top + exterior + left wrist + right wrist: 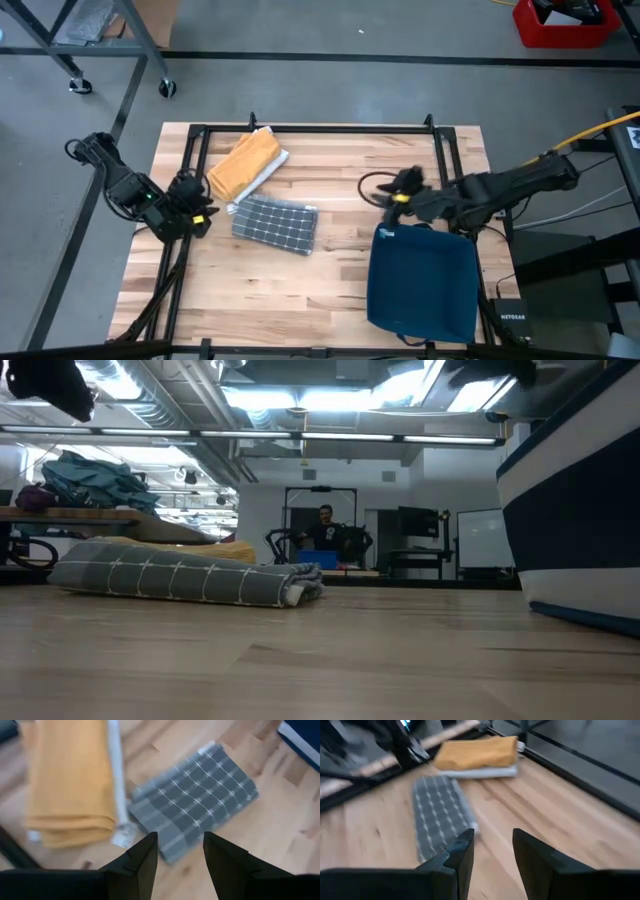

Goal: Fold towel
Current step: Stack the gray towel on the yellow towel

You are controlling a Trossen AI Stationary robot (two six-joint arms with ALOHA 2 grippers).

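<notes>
On the near right part of the bench (300,290) stood a blue bin (422,282), open at the top, its white-striped side rising close to the low camera. The right claw (492,851) hung above that bin's far edge, fingers apart with nothing between them, no cloth in its grip. Farther back, toward the middle, a grey checked towel (276,223) lay folded into a thick rectangle. The left claw (180,854) hovered at the bench's left edge, just beside the grey towel, its fingers also apart and empty, pointing toward that towel. Beyond the grey one, near the far left corner, an orange towel (243,165) sat folded on top of a pale cloth (270,175) whose edge showed along its side; the two touched the grey towel's far corner. In the room behind the bench, a person (327,532) sat at a desk.
</notes>
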